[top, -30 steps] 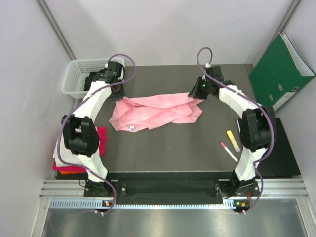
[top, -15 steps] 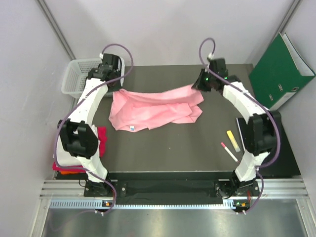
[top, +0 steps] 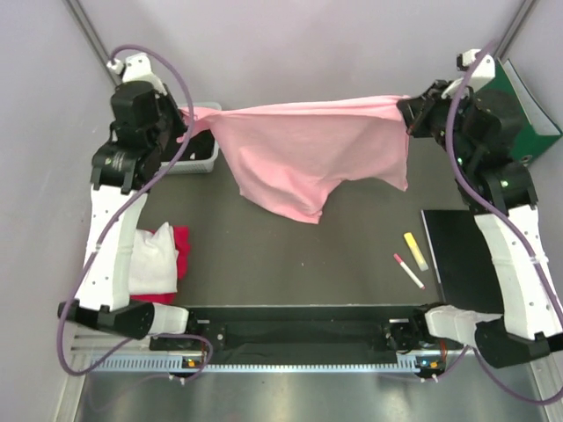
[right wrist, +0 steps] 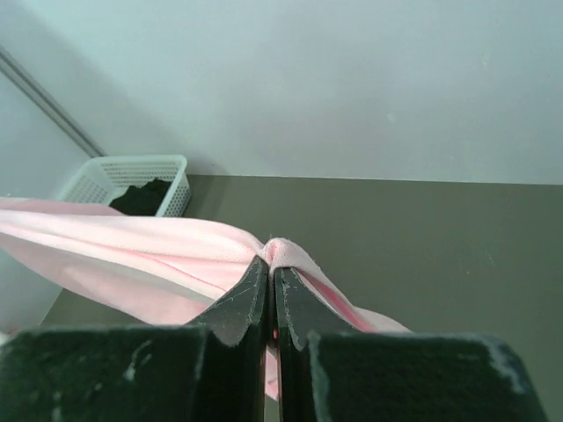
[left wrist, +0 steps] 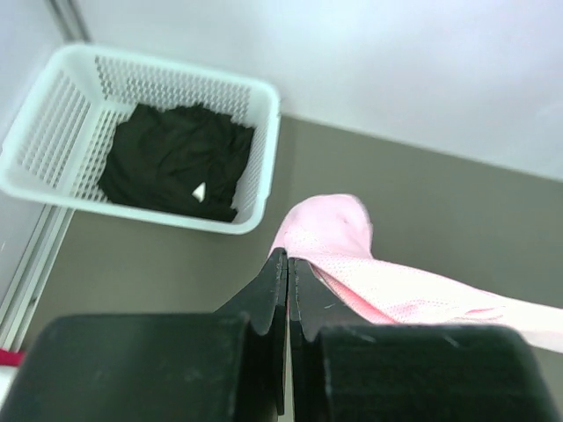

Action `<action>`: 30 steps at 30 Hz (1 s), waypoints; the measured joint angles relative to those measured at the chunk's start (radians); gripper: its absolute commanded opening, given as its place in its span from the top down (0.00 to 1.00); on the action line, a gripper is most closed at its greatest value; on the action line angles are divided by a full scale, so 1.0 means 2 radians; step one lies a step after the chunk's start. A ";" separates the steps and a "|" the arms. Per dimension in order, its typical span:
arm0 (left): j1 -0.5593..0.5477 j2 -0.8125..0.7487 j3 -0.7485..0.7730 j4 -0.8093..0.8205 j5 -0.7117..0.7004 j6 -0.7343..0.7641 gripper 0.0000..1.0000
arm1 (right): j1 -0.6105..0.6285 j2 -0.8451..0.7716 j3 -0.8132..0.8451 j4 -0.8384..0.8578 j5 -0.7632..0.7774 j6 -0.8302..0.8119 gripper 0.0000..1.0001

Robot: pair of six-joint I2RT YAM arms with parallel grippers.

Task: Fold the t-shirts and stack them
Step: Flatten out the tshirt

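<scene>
Top external: left tool (top: 188,124) and right tool (top: 407,113) pinch pink t-shirt (top: 308,149) stretched between them.

No text or label can be read anywhere.

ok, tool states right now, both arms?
Left tool: closed, pinching one end of the pink t-shirt.
Right tool: closed, pinching the other end of it; the shirt hangs between them.
</scene>
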 measured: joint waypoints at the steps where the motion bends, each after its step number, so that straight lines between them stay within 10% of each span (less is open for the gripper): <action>1: -0.001 -0.012 0.000 0.001 0.004 0.000 1.00 | 0.000 -0.009 -0.001 -0.005 -0.003 -0.002 1.00; 16: -0.006 -0.223 0.013 -0.021 0.077 -0.003 1.00 | 0.000 -0.226 -0.045 -0.053 -0.040 -0.007 1.00; 30: -0.006 -0.007 0.018 0.026 0.096 0.019 1.00 | -0.001 -0.162 -0.227 0.039 0.035 -0.020 1.00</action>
